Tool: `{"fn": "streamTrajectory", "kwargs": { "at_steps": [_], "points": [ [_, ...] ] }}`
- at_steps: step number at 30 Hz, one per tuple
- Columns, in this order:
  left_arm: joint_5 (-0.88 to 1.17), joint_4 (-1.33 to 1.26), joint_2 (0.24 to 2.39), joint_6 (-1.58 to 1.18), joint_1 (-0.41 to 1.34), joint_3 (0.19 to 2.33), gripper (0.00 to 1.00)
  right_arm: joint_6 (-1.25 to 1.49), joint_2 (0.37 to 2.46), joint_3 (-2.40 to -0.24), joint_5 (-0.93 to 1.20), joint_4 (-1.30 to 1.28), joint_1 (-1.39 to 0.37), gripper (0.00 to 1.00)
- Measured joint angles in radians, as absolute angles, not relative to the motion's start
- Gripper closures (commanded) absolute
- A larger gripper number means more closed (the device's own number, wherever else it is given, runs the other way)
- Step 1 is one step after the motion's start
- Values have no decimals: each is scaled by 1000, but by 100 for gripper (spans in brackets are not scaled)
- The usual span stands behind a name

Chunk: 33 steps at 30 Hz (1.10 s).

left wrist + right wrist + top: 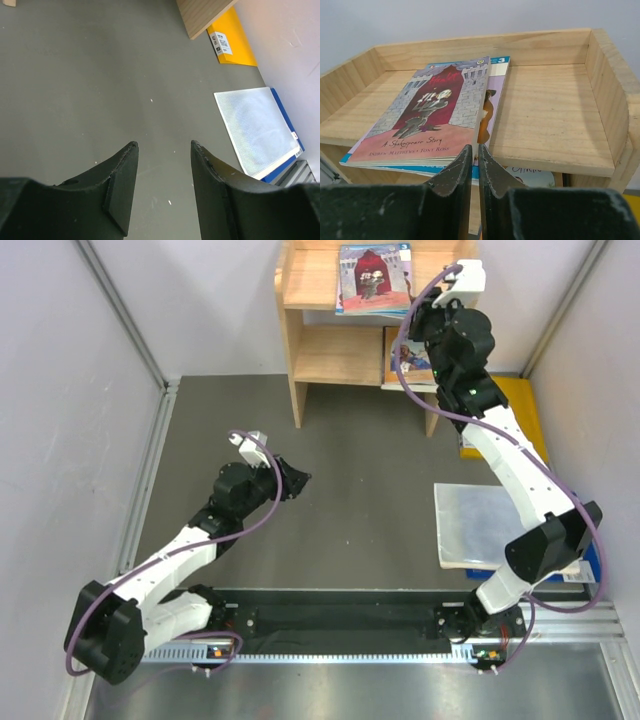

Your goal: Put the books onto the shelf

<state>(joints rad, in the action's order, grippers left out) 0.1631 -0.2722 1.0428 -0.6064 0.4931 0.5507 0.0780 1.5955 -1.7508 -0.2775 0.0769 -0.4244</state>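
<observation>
Grainy pale-wood shelf, thin paperbacks stacked flat on top tier

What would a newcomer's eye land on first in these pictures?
Probably the pale wooden shelf at the far end, with a stack of books lying flat on its top tier, a castle-cover one uppermost. The right gripper hangs shut just in front of that stack, while the left gripper hovers open over the grey table.
</observation>
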Motion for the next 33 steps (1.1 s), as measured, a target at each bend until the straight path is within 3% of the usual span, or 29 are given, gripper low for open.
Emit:
{"fn": "streamTrajectory", "kwargs": {
  "at_steps": [33],
  "points": [
    [148, -261, 1010, -607, 493, 512, 48, 124, 1643, -1780, -257, 82, -407, 91]
  ]
}}
